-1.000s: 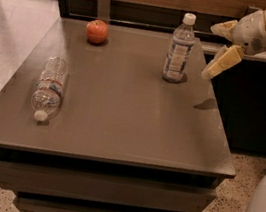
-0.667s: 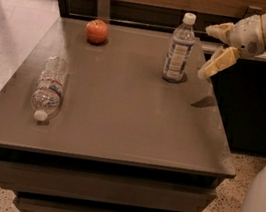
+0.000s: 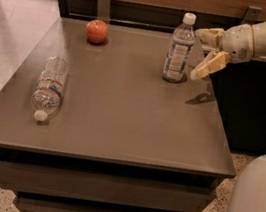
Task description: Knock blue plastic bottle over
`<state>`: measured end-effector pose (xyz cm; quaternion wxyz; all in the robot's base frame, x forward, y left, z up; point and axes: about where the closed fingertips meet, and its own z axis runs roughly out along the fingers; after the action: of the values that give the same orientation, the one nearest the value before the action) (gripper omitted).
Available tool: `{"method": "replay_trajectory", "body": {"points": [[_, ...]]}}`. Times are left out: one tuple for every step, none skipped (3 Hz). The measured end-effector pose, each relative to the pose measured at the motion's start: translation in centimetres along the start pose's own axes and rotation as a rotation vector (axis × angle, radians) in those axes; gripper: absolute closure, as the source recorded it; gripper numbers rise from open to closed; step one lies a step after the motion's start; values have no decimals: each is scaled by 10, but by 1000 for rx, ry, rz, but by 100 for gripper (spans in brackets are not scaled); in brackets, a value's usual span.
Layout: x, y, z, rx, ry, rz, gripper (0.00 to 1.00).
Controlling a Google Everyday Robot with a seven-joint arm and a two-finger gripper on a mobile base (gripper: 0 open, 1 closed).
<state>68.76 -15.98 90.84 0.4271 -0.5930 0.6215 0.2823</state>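
Note:
The blue plastic bottle (image 3: 179, 49) stands upright near the back right of the brown table (image 3: 120, 121). It is clear with a wide blue-and-white label and a white cap. My gripper (image 3: 201, 53) reaches in from the right and hovers just to the right of the bottle at label height. Its two tan fingers (image 3: 210, 65) are spread apart with nothing between them. A small gap still shows between the fingertips and the bottle.
A ribbed clear bottle (image 3: 50, 86) with a red-and-white band lies on its side at the table's left. A red apple (image 3: 97, 31) sits at the back left. A wooden wall and a dark counter run behind the table. Part of my white arm (image 3: 253, 204) fills the lower right corner.
My gripper has moved left toward the blue plastic bottle and a little lower. The bottle still stands upright in the same place.

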Motion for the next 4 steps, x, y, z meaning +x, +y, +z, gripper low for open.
{"method": "replay_trajectory", "body": {"points": [[0,1,12,-36,-65,8,0],[2,1,20,-58,-133,20,0],[-1,0,29,-81,-212,19,0],[-6,1,38,-109,-270,15,0]]}}
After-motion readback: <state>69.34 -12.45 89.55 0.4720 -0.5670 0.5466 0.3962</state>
